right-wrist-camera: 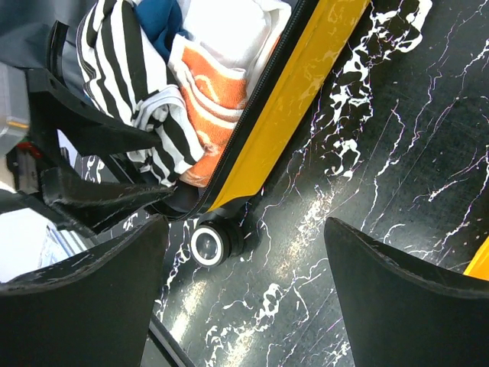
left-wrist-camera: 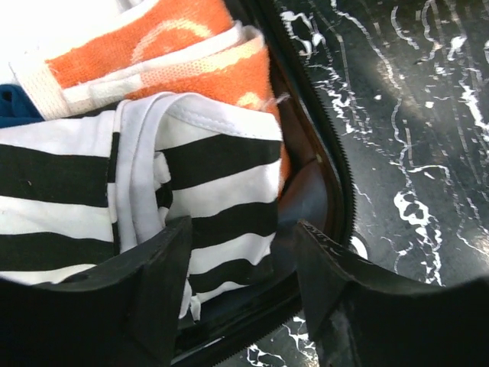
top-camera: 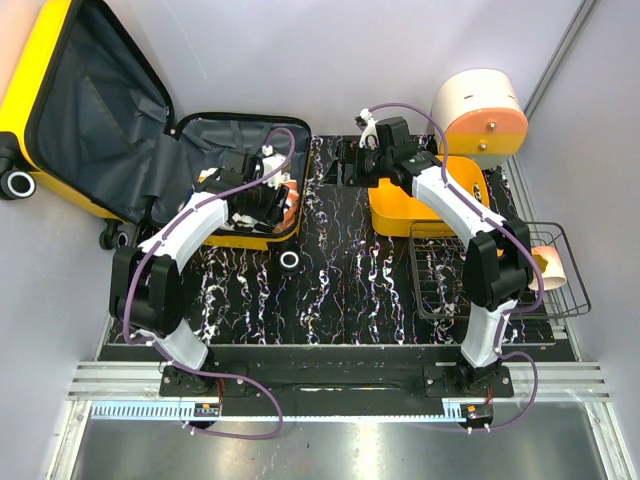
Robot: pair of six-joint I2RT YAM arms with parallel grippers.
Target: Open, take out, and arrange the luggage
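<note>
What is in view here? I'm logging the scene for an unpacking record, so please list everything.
suitcase: one, glossy yellow with dark grey lining, open at the table's left
striped garment: one, black and white, inside the suitcase near its rim
towel: one, orange and white, beside the striped garment
cloth: one, blue, in the suitcase, mostly hidden
plastic basket: one, yellow, behind the right arm
wire basket: one, black, table's right side
drum-shaped container: one, cream and orange, back right
roll: one, peach, at the wire basket's right side
table: one, black with white veining
left gripper: one, black, open over the striped garment
right gripper: one, black, open above the table
</note>
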